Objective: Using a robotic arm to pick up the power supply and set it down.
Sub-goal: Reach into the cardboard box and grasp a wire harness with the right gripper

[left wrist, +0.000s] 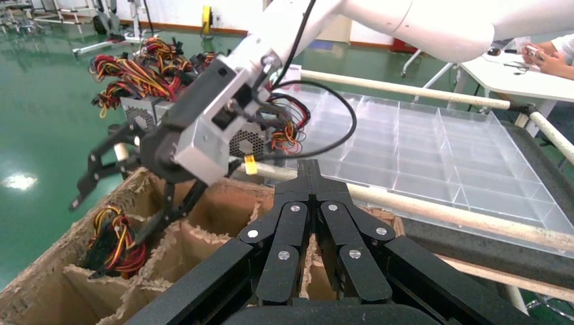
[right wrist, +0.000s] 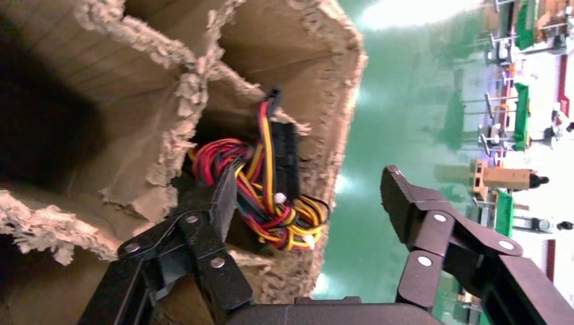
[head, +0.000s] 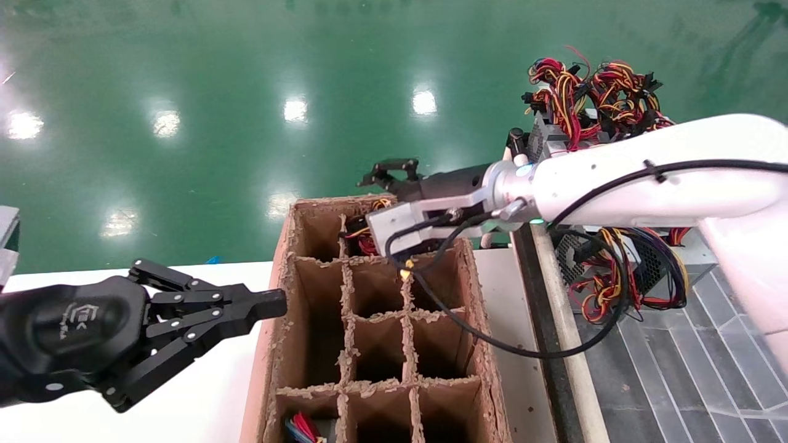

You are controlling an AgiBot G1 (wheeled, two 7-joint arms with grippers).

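Note:
A power supply's red, yellow and black wire bundle [right wrist: 264, 196] pokes out of the far cell of the cardboard divider box [head: 486, 344]; its grey body is hidden down in the cell. The bundle also shows in the head view [head: 363, 237]. The white robotic arm [head: 646, 178] reaches over the box from the right. Its right gripper [right wrist: 311, 189] is open: one finger stands in the cell beside the wires, the other hangs beyond the box's far wall over the green floor. It holds nothing. My left gripper [head: 277, 303] is shut, its tip at the box's left wall.
More power supplies with wire bundles are stacked at the back right [head: 591, 92] and under the right arm [head: 615, 271]. A clear compartment tray [head: 689, 369] lies to the right behind a rail. Wires [head: 301, 427] fill a near-left cell. The box stands on a white table [head: 203, 381].

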